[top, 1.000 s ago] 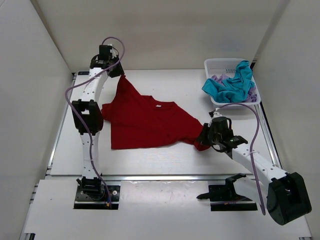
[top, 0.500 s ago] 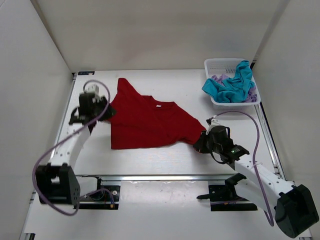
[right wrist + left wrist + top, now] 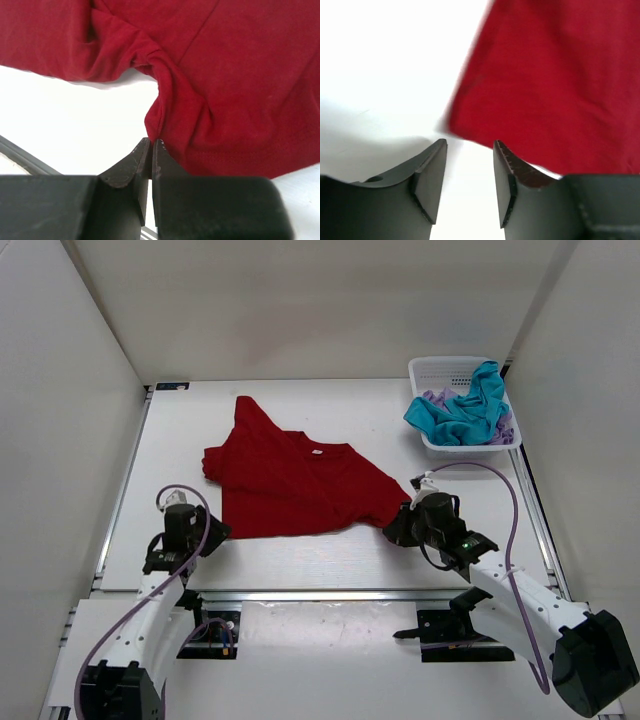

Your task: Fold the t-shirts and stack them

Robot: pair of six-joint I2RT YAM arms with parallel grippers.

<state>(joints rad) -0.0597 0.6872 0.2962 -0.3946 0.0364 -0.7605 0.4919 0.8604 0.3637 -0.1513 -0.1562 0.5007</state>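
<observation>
Left gripper point(image 3: 469, 144): jaws apart with nothing between them, low over the white table point(image 3: 330, 560), just beside the near left corner of the deep red cloth t-shirt point(image 3: 290, 485). The red shirt lies spread out, unfolded and somewhat skewed, at mid-table, with one sleeve pointing to the far side. Right gripper point(image 3: 151, 142): jaws together, pinching a puckered fold at the shirt's near right corner. Far right: white plastic mesh basket point(image 3: 440, 362) holding the crumpled teal-blue t-shirt point(image 3: 465, 412) on top of the pale lavender t-shirt point(image 3: 436, 397). Progress, as judged: early. No shirt is folded, no stack is begun, and two shirts are not yet taken out. Writing: a small white neck label point(image 3: 316, 452) on the red shirt, too small to read; no brand is visible elsewhere.
</observation>
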